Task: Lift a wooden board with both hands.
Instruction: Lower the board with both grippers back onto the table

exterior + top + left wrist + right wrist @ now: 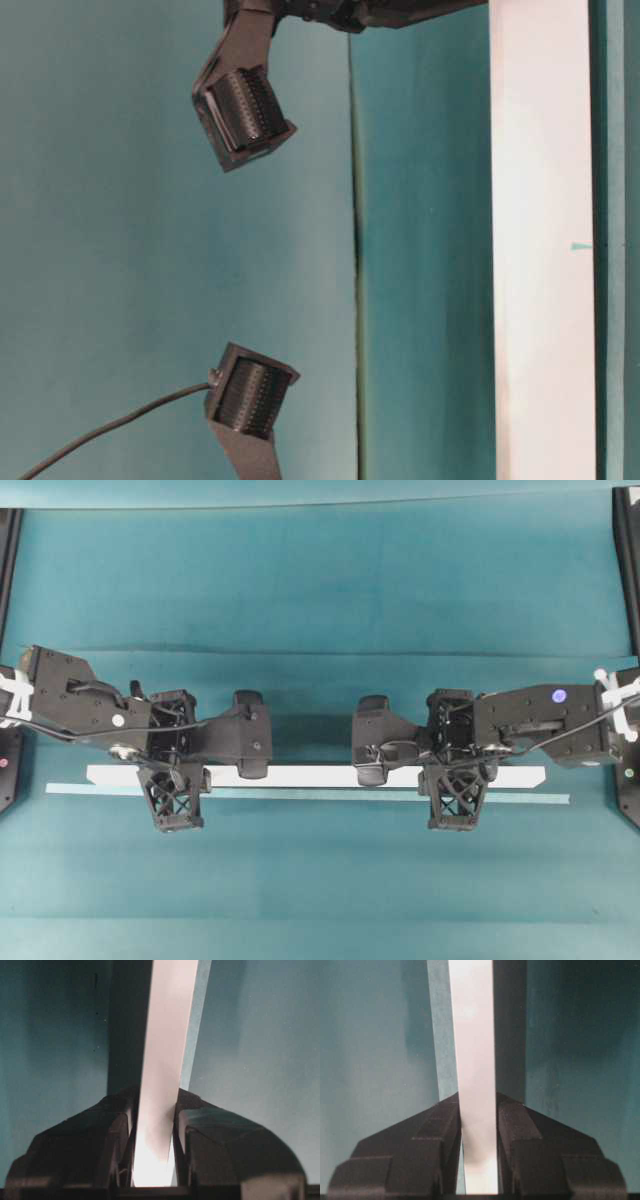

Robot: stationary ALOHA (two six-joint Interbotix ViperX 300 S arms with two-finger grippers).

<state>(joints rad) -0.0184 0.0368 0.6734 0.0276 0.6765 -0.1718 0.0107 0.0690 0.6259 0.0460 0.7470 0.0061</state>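
The wooden board (pixel 320 776) is a long flat white plank lying left to right across the teal cloth. It also shows in the table-level view (pixel 540 250). My left gripper (pixel 175 778) straddles it near its left end. In the left wrist view (pixel 155 1115) the black fingers (pixel 112 1135) press against both long edges of the board (pixel 167 1035). My right gripper (pixel 455 778) straddles it near its right end. In the right wrist view (pixel 479 1120) its fingers (pixel 525 1140) close on both edges of the board (pixel 472 1035). A dark shadow runs along one side of the board in both wrist views.
A thin pale teal tape strip (pixel 300 794) lies along the board's near edge, slightly longer than it. Black frame posts stand at the far left (pixel 8 540) and far right (pixel 628 550). A fold crosses the cloth (pixel 320 652) behind the arms.
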